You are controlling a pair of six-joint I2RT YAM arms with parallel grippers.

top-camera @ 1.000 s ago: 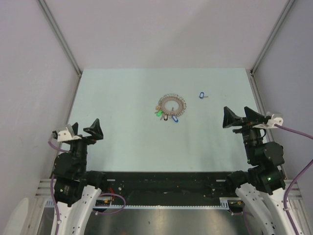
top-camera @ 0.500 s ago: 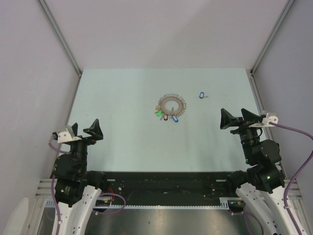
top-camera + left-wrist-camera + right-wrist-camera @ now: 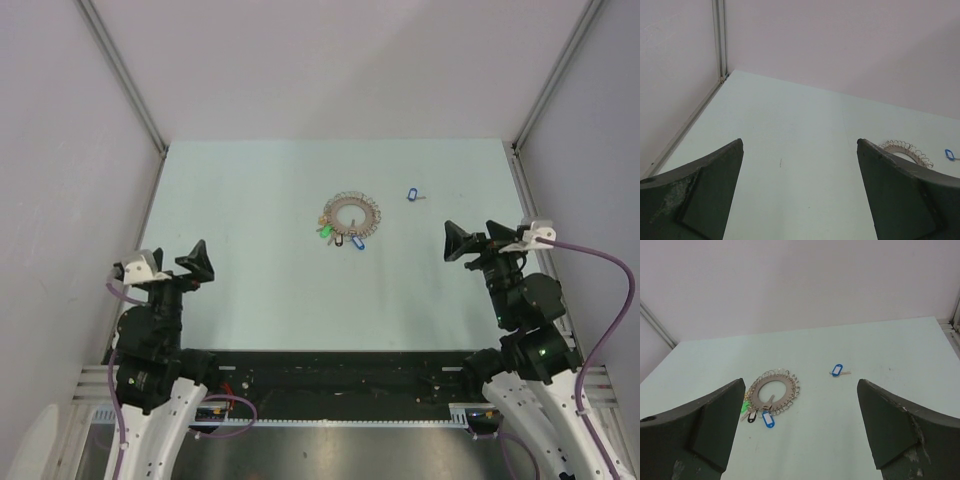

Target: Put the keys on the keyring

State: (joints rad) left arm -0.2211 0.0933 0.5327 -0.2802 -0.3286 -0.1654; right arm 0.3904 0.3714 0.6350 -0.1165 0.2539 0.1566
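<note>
The keyring (image 3: 335, 215) is a flat tan ring fringed with wire loops, lying mid-table; the right wrist view shows the keyring (image 3: 791, 390) with green, black and blue tags at its lower left. One blue-tagged key (image 3: 768, 420) lies against the ring's near edge. A second blue-tagged key (image 3: 412, 195) lies alone to the ring's right, seen as the loose key (image 3: 837, 371) between my right fingers' line of sight. My left gripper (image 3: 175, 262) and right gripper (image 3: 472, 238) hover open and empty, well short of the ring. The left wrist view shows the keyring (image 3: 900, 147) partly behind a finger.
Pale walls with metal corner posts (image 3: 128, 85) close the table (image 3: 250, 250) on three sides. The arm bases and a black rail (image 3: 330, 375) run along the near edge. A purple cable (image 3: 600, 290) loops off the right arm.
The right gripper has drifted left and slightly nearer the ring. The left gripper has shifted a little. Both stay open; keys and ring have not moved.
</note>
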